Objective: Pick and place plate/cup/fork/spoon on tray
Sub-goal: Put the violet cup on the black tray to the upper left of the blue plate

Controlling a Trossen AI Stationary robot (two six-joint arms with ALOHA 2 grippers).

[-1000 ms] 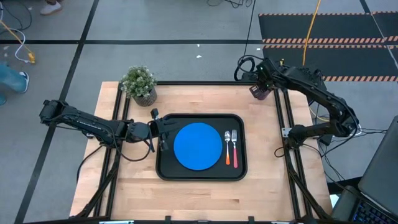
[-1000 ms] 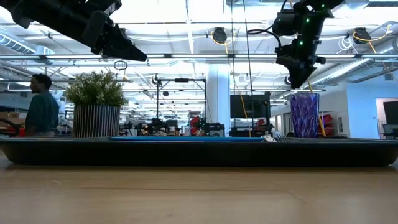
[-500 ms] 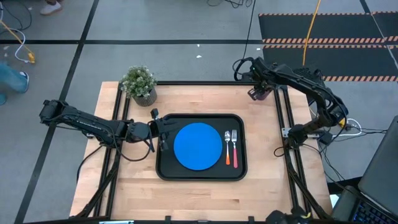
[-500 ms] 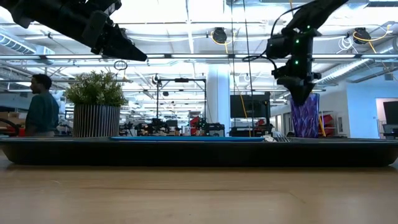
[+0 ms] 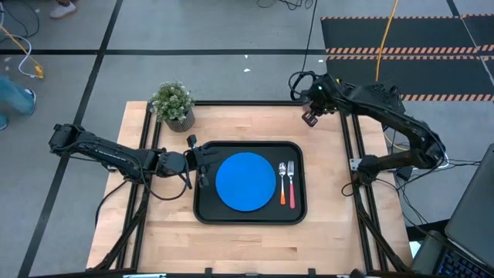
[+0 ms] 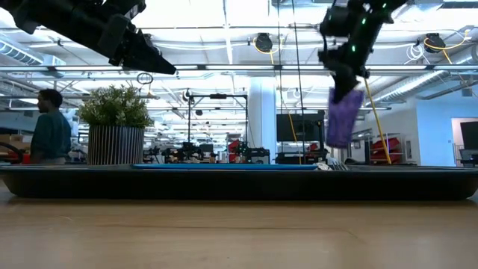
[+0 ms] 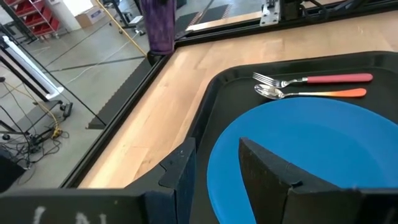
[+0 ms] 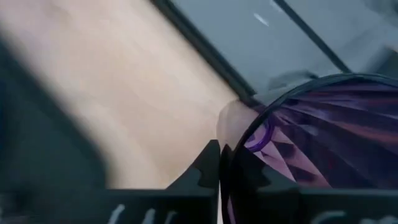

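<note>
Low view: the right end effector [image 6: 345,84] pinches the cup [image 6: 342,118] by its rim and holds it clear of the counter [image 5: 231,123], beyond the tray's [image 5: 202,212] far right corner, apparently so it can clear the tray's rim. On the tray lie the plate [image 5: 245,181], fork [image 5: 282,183] and spoon [image 5: 291,183]. The left end effector [image 5: 202,164] waits, spread, over the tray's left edge.

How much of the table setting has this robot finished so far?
Done: the plate, fork and spoon lie on the tray. In hand: the right gripper holds the cup in the air. Left: setting it on the tray. The left gripper waits at the tray's edge.
</note>
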